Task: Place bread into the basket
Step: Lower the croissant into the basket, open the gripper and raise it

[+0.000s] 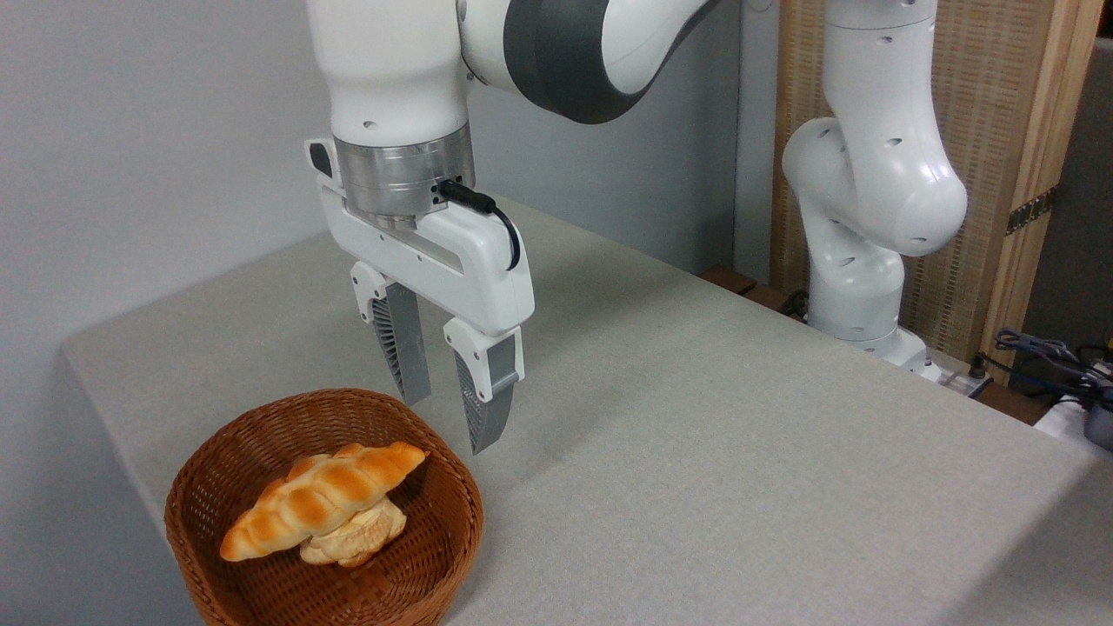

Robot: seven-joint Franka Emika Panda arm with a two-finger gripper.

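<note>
At seven o'clock on the table (696, 452), near its front-left corner, sat the basket (226, 469), a round, shallow, reddish-brown wicker piece with a rimmed edge and tight woven ribs. Inside it lay the bread (317, 500), a long golden orange-brown loaf with pointed ends and glossy, ridged, twisted segments, running from the seven o'clock side of the basket up toward one o'clock. It rested on top of a pale yellow, lumpy bun (356, 537), which showed beneath its lower right flank. The gripper (452, 417) hung above the basket's one o'clock rim, fingers pointing down, parted fully and holding nothing; it touched neither bread nor basket. Its fingers (402, 343) were grey, tapered and finely ribbed, set in smooth white housings. The table surface was a plain, matte grey-beige cloth-like covering.
</note>
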